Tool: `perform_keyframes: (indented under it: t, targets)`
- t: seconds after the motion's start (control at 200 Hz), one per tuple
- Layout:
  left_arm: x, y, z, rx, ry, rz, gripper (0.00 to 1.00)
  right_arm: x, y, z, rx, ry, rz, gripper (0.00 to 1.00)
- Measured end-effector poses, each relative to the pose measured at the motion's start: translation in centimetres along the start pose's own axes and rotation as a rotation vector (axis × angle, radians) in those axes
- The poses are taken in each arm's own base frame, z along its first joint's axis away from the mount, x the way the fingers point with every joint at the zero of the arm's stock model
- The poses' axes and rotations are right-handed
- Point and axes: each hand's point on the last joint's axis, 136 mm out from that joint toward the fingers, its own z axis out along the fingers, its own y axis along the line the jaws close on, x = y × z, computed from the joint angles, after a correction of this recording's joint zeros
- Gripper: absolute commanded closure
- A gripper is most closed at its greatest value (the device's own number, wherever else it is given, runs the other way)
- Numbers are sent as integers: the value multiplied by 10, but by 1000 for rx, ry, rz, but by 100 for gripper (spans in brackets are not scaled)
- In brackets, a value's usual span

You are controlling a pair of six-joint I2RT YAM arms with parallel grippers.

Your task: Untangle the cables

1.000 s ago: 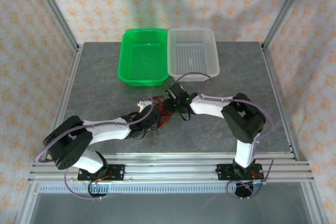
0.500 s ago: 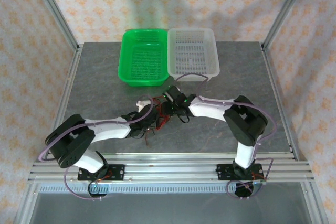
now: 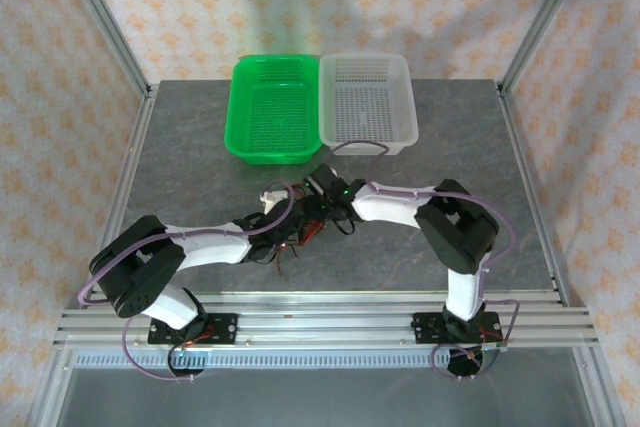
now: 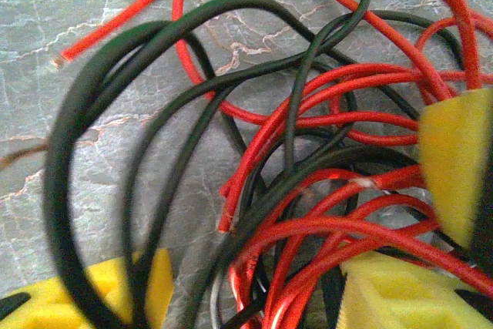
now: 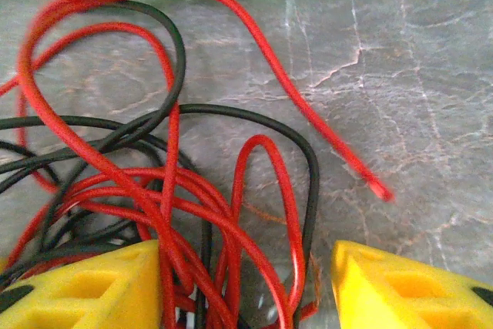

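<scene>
Several thin, curly red and black cables (image 3: pixel 305 234) lie in one knot on the grey marbled desk (image 3: pixel 200 167), just on the 6 o'clock side of its centre. Both arms reach into that knot, one from 8 o'clock and one from 4 o'clock. One loose strand trails out of it toward 6 o'clock.

The left pincer (image 4: pixel 254 302) is spread. Its yellow fingertips (image 4: pixel 108 298) sit apart at the 6 o'clock edge of the left wrist view, and a thick bunch of red and black strands runs down between them. A black loop crosses over the fingertip at 7 o'clock and red strands cross the one at 5 o'clock. I cannot tell whether any strand is pressed. A yellow wedge (image 4: pixel 454 167) sits at 3 o'clock in that view, with red strands touching it.

The right pincer (image 5: pixel 246 290) is spread too. Its yellow pads (image 5: pixel 85 290) sit at 7 and 5 o'clock of the right wrist view. Red loops and a black loop lie between them, hard against the 7 o'clock pad and close beside the 5 o'clock one. One red strand runs out toward 4 o'clock and ends on the bare desk.

At the desk's 12 o'clock edge, a green plastic mesh basket (image 3: pixel 272 112) and a white plastic mesh basket (image 3: pixel 367 97) stand side by side, touching, apart from the knot.
</scene>
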Motion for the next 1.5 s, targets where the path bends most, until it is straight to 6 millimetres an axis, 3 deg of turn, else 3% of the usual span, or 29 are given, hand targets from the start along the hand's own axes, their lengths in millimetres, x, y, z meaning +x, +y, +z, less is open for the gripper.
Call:
perform_keyframes:
  t: [0.275, 0.37, 0.626, 0.896, 0.996, 1.131, 1.331, 1.502]
  targets:
    - [-4, 9, 1, -11, -16, -64, 47, -2, -7, 1, 51, -30, 8, 49]
    - [-6, 12, 3, -7, -22, -112, 47, 0, -20, -5, 101, -51, 23, 53]
    - [-9, 14, 4, -3, -29, -185, 47, 18, -56, -36, 194, -92, 98, 68]
    - [-13, 17, 2, 12, -30, -229, 47, 45, -82, -51, 232, -73, 142, 68]
    - [-21, 29, 1, -8, -50, -241, 47, 44, -77, -62, 200, -78, 147, 62]
    - [-30, 43, -7, -32, -71, -244, 46, 33, -62, -84, 108, -111, 162, 44]
    - [-53, 14, -35, 51, -103, -190, 39, 13, -32, -107, -60, -172, 253, 36]
    - [-72, -7, -53, 77, -119, -152, 38, 8, -17, -85, -95, -139, 316, 37]
